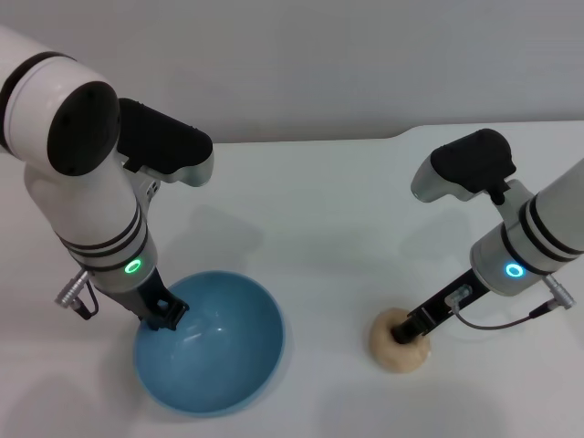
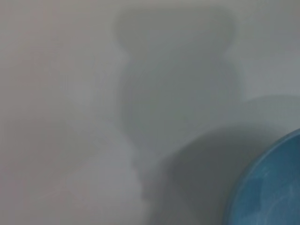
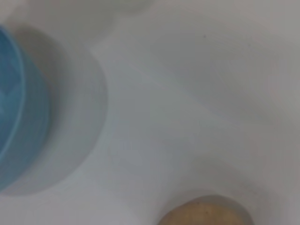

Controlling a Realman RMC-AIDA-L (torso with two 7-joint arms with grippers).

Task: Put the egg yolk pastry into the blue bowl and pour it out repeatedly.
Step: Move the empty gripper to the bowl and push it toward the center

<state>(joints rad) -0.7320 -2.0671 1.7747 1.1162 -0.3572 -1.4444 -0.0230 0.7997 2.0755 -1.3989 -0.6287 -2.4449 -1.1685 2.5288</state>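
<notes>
White table | left end effector grips blue bowl rim | right end effector on egg yolk pastry

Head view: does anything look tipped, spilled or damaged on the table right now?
Nothing stands out. The blue bowl sits upright and empty with the left end effector at its rim. The egg yolk pastry lies whole on the table, apart from the bowl, with the right end effector down on it. No crumbs or spills show.
</notes>
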